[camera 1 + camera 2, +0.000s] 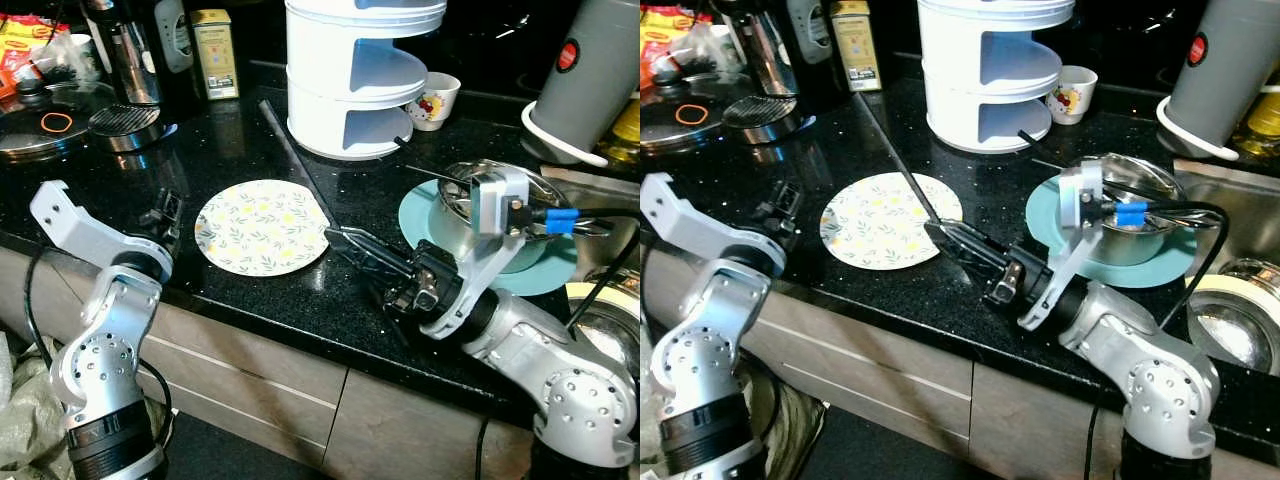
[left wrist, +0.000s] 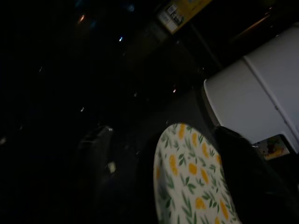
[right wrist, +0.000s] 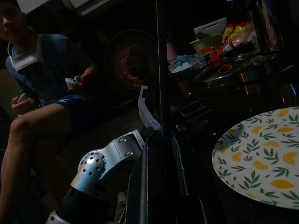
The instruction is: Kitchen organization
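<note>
Pressed together around the near end of a long thin black rod [image 1: 295, 160], the right gripper [image 1: 345, 240] is held low over the dark countertop [image 1: 240, 130], just at the right edge of the lemon-patterned plate [image 1: 262, 226]. The rod is seen running from the fingers away to the far left, past the plate and towards the base of the white tiered rack [image 1: 355, 75]. In the right wrist view it appears as a straight dark line rising from between the two fingers.

Left of the plate, the left gripper [image 1: 165, 215] is rested near the counter; its fingers are spread. A person [image 3: 44, 84] is seated beyond the counter edge in the right wrist view.

To the right, a steel bowl [image 1: 1140, 215] is set on a teal plate [image 1: 1185, 265], and a small printed cup [image 1: 435, 100] stands beside the rack.

The rod is judged light, stiff and smooth, so it is likely to pivot or slip when gripped at one end only; a hold nearer its middle would be steadier. The patterned plate is judged light but hard and flat on the counter, so it would have to be taken at its rim, ideally where it can be slid over the counter edge.
</note>
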Available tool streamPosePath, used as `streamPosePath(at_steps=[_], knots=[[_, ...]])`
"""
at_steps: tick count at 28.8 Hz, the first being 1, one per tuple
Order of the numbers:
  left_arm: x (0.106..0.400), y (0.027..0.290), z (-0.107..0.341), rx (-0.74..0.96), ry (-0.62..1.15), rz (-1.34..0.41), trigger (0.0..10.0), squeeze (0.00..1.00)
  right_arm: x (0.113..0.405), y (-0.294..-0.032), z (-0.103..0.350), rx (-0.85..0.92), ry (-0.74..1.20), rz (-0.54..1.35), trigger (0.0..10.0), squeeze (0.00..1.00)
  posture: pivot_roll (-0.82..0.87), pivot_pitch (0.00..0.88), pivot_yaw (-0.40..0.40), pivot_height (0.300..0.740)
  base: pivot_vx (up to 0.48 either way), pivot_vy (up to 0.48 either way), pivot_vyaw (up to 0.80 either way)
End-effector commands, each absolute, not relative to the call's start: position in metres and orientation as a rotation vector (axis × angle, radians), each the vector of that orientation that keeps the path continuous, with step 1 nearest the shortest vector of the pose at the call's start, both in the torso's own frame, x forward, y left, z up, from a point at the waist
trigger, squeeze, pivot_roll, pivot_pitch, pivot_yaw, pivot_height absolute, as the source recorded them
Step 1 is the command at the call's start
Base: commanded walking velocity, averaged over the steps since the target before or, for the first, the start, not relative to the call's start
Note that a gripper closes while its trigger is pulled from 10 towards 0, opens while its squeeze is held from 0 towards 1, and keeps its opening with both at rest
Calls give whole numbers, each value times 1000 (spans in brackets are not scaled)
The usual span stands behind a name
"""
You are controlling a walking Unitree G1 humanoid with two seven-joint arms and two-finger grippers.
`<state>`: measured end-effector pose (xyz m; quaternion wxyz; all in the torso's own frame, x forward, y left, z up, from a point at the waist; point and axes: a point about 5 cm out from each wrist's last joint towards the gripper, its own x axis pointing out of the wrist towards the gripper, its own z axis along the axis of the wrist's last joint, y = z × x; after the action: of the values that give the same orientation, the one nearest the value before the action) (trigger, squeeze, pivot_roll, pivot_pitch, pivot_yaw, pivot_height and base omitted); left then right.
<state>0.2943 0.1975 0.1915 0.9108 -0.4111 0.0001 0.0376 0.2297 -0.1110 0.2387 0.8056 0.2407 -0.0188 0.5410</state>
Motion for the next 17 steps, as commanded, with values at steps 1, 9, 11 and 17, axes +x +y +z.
streamPosePath(at_steps=[1, 9, 11, 17], knots=[[295, 192, 180, -890, 73, 66, 10000, 0, 230, -112, 238, 496, -38, 1150, 10000, 0, 24, 38, 7, 740, 0, 0, 0], [299, 166, 182, -948, 176, -81, 10000, 0, 230, -111, 238, 465, -35, 1150, 10000, 0, 15, 35, 9, 740, 0, 0, 0], [299, 158, 184, -967, 194, -131, 10000, 0, 230, -111, 238, 459, -35, 1150, 10000, 0, 13, 33, 9, 740, 0, 0, 0], [294, 134, 177, -976, 314, -258, 10000, 0, 230, -109, 238, 437, -32, 1149, 10000, 0, 9, 29, 11, 740, 0, 0, 0]])
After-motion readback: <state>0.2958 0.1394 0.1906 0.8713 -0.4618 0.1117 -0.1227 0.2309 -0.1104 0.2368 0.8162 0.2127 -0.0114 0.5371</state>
